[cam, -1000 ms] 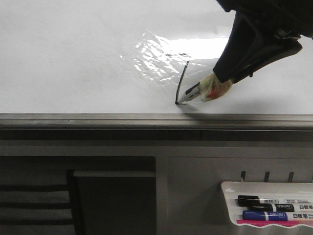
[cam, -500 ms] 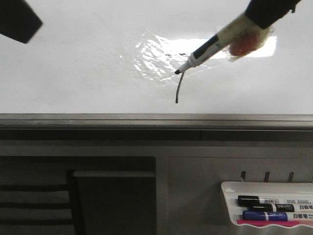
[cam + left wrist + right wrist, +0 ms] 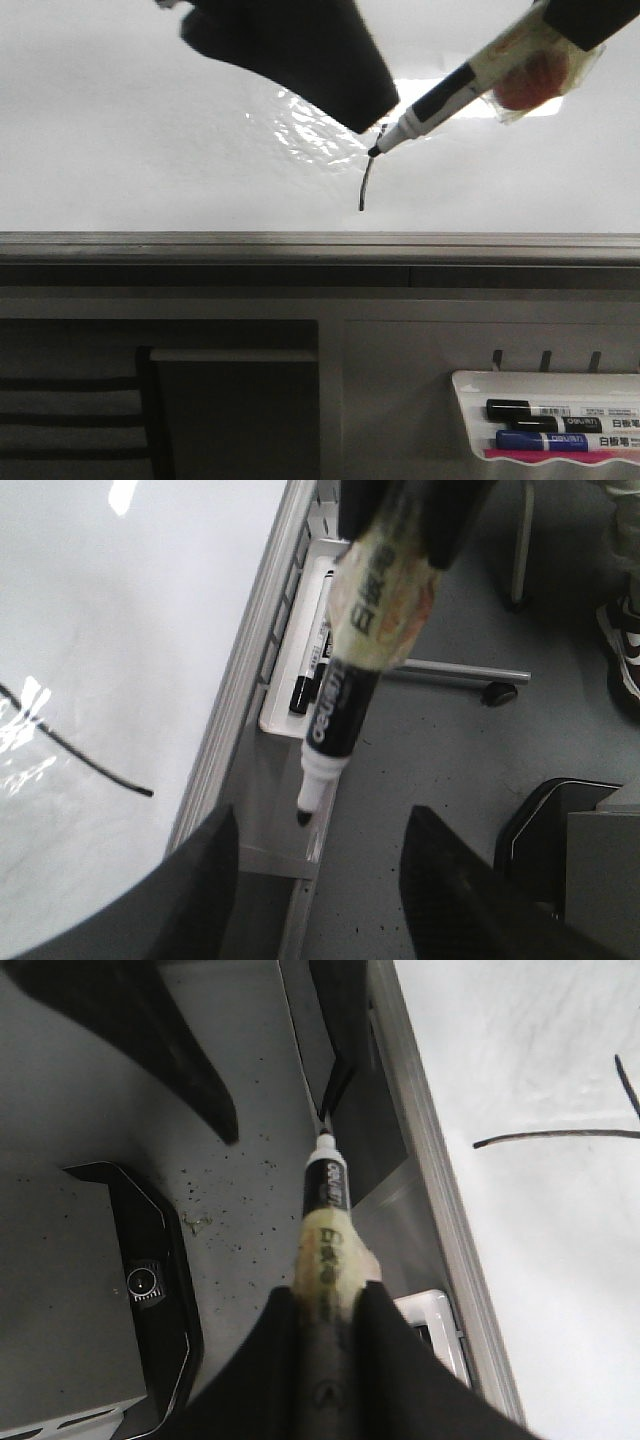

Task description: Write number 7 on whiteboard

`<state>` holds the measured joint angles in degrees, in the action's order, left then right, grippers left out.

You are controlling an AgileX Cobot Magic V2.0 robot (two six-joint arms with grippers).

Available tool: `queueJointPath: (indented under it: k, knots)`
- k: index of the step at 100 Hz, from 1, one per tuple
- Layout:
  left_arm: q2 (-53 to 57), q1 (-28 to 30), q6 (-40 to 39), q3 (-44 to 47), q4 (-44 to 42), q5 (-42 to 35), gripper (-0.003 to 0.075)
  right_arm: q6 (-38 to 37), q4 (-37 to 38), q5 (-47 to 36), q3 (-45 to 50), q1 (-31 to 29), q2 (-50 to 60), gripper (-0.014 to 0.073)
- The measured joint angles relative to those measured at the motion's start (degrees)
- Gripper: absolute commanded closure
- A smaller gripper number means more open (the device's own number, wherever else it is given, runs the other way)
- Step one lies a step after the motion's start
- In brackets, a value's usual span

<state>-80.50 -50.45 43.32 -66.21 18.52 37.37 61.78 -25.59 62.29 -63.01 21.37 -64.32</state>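
The whiteboard point(image 3: 140, 150) fills the upper front view, its grey edge running below. On it is the number 7 point(image 3: 364, 190): the stem shows, while the top bar is mostly behind my left gripper point(image 3: 300, 50). That gripper hangs open and empty in front of the board, its dark fingers point(image 3: 190, 880) spread wide. My right gripper point(image 3: 325, 1305) is shut on a tape-wrapped black marker point(image 3: 440, 100). The marker's tip point(image 3: 375, 152) hovers beside the upper stem, off the board. The stroke point(image 3: 560, 1137) and the marker point(image 3: 345, 680) also show in the wrist views.
A white marker tray point(image 3: 470, 400) hangs below the board at the right, with two black markers point(image 3: 540, 408) and a blue marker point(image 3: 545, 440) in it. A dark case point(image 3: 150, 1280) stands on the grey floor. A stand with a caster point(image 3: 497, 692) is beyond the tray.
The marker lifted from the bottom of the stem up and to the right, off the board. My left gripper swung in from the upper left to in front of the figure's top.
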Motion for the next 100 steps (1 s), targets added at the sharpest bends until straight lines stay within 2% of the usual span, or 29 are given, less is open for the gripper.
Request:
queueJointPath:
  k: [34, 68, 100]
  knots:
    - [-5.51, -2.43, 1.31, -2.33, 0.1, -3.86, 0.0379, 0.1, 0.0, 0.08, 0.0, 0.0, 0.0, 0.0647]
    - [-5.51, -2.67, 1.43, -2.33, 0.1, -4.42, 0.0587, 0.1, 0.0, 0.48, 0.0, 0.0, 0.0, 0.0647]
    - [-5.51, -2.79, 2.37, -2.33, -0.03, -4.22, 0.0691, 0.14, -0.54, 0.48, 0.0, 0.0, 0.0, 0.0647]
